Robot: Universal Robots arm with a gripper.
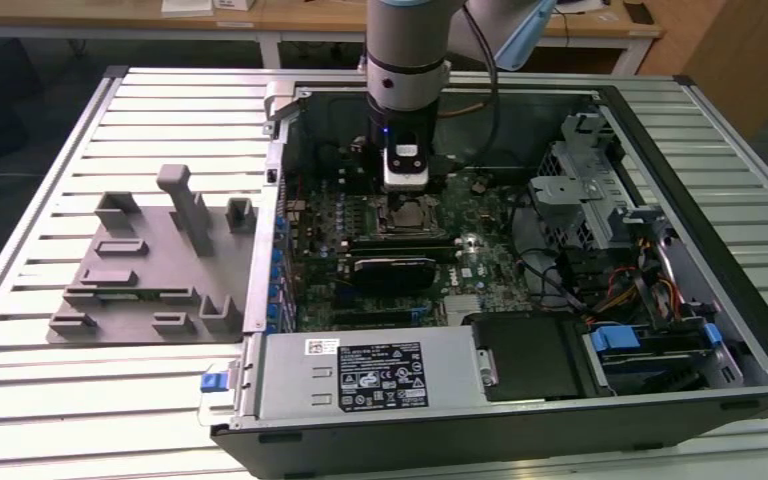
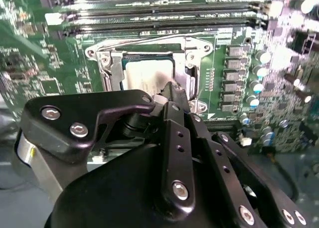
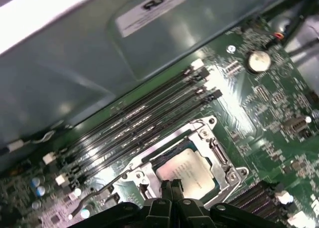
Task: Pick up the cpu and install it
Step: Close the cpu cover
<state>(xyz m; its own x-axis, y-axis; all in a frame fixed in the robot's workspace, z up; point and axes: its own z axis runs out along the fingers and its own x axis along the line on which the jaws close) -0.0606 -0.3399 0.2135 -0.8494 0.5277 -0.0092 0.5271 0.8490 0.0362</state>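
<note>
The gripper (image 3: 171, 189) has its fingers pressed together, empty, with the tips at the edge of the cpu (image 3: 192, 169), which lies in the motherboard socket. Contact cannot be judged. In the exterior view, a grey holder tray (image 1: 144, 270) sits left of the computer case (image 1: 518, 440), and the arm hides part of the socket.

Exterior view: even overhead light, computer case (image 1: 518, 435) interior dim, shadowed. Second wrist view: glare blooms across motherboard (image 2: 279, 53). First wrist view: pale reflections streak case wall (image 3: 99, 73); cpu (image 3: 192, 170) shows soft sheen.

cpu (image 2: 144, 76) in socket (image 2: 149, 42) on motherboard (image 2: 30, 63)
</note>
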